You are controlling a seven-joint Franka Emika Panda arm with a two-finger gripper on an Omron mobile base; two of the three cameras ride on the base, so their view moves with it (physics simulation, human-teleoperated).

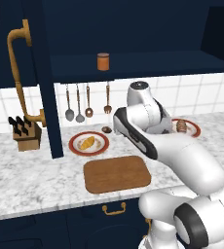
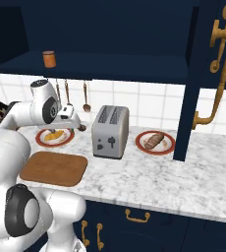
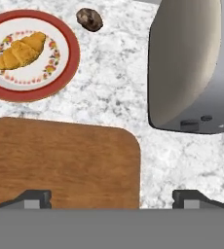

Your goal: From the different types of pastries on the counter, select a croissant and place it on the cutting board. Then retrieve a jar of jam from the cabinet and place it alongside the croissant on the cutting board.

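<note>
The golden croissant (image 3: 20, 49) lies on a red-rimmed plate (image 1: 76, 146) on the marbled counter (image 1: 36, 170), left of a tiny dark lump (image 3: 89, 19). In front of it the wooden cutting board (image 1: 116, 173) lies bare. A darker brown pastry (image 2: 155, 140) sits on a second plate right of the toaster. The orange-brown jar of jam (image 1: 103, 62) stands on the shelf of the open navy cabinet (image 1: 148, 63). My gripper (image 3: 113, 198) is open and holds nothing. It hangs above the board's far right corner (image 3: 109, 146), near the toaster, well clear of the croissant.
A silver toaster (image 2: 110, 132) stands close to the right of my hand. The open cabinet door (image 1: 46, 78) with its brass handle (image 1: 17, 73) juts out over the counter at left; another door (image 2: 203, 74) stands at right. A knife block (image 1: 26, 132) and hanging utensils (image 1: 80, 102) line the wall.
</note>
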